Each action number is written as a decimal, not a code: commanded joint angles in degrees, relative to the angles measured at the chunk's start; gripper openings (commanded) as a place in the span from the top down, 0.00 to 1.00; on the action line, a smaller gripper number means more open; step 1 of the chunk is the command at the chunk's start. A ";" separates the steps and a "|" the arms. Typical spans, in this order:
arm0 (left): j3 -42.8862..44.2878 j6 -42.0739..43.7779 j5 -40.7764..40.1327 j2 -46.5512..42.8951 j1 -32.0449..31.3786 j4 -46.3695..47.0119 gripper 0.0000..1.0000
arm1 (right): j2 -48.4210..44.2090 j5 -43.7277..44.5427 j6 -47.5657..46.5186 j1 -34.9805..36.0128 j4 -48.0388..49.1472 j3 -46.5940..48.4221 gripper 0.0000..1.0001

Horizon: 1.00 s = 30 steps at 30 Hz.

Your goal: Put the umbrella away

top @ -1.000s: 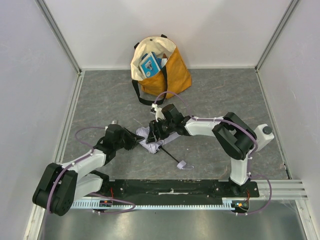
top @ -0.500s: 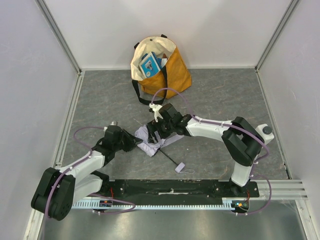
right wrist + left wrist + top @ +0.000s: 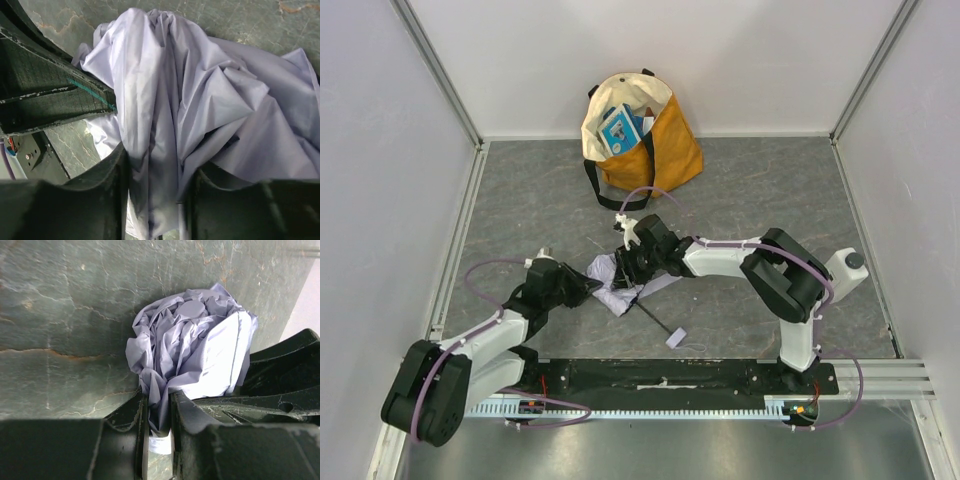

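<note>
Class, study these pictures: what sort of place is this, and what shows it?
Probably a robot test cell: two arms bolted to a base plate, bare white walls with aluminium framing, and an umbrella and tote bag as props.

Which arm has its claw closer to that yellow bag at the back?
Right. The right gripper sits at the umbrella, on its far side toward the tote bag; the left gripper is at its near-left edge, farther off.
</note>
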 commanded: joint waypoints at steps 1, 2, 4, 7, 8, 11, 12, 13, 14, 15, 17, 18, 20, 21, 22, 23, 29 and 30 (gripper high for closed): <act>-2.19 2.47 0.37 0.59 -0.19 1.94 0.98 | 4.76 -3.04 1.80 0.62 4.52 -1.00 0.63; -2.54 2.47 0.28 0.32 -0.19 2.65 0.98 | 5.29 -3.83 2.06 0.62 5.22 -1.17 0.68; -3.07 2.47 0.37 0.23 -0.19 4.05 0.98 | 6.08 -5.94 3.55 0.54 8.20 -2.39 0.81; -3.69 3.17 0.63 -0.20 -0.19 5.37 0.98 | 6.61 -9.10 6.45 -0.25 12.07 -4.41 1.00; -4.21 3.35 0.90 -0.29 -0.27 6.42 0.98 | 6.61 -10.68 7.94 -0.78 13.91 -5.55 1.00; -5.79 3.18 0.99 -2.13 -0.19 7.75 0.96 | 6.53 -15.42 12.94 -2.79 19.36 -8.11 1.00; -6.32 3.09 0.99 -3.10 -0.27 8.19 0.89 | 6.53 -17.18 13.92 -3.24 20.86 -8.72 1.00; -6.94 3.00 0.99 -3.89 -0.28 8.71 0.79 | 6.35 -18.15 14.80 -3.59 21.83 -9.08 1.00; -7.38 2.74 0.81 -5.29 -0.28 8.89 0.69 | 6.18 -19.47 15.33 -3.77 22.54 -9.17 1.00; -7.73 2.47 0.72 -6.26 -0.28 8.81 0.59 | 6.00 -20.27 15.60 -3.86 22.63 -8.99 1.00; -8.00 2.47 0.99 -7.76 -0.28 8.72 0.39 | 5.65 -21.76 16.48 -4.21 23.07 -8.73 1.00; -7.91 2.47 1.16 -8.37 -0.19 8.63 0.24 | 5.39 -22.20 16.65 -4.21 22.90 -8.47 1.00; -7.91 2.21 1.42 -9.08 -0.27 8.54 0.09 | 4.77 -23.26 17.35 -4.30 22.98 -8.03 1.00; -7.73 1.95 1.34 -9.08 -0.19 8.54 0.08 | 4.33 -23.87 17.79 -4.30 23.24 -7.85 1.00; -7.56 1.86 1.25 -8.91 -0.10 8.72 0.08 | 4.07 -24.40 18.32 -4.30 23.77 -7.59 1.00; -7.56 1.77 1.42 -8.47 -0.19 9.68 0.07 | 3.80 -24.93 19.11 -4.30 24.21 -7.50 1.00; -5.71 1.33 2.74 -2.50 -0.27 15.65 0.06 | 2.31 -29.41 23.85 -4.21 28.86 -7.32 1.00; -5.54 1.07 2.92 -1.45 -0.28 17.66 0.05 | 2.22 -30.28 24.73 -4.12 29.65 -7.24 1.00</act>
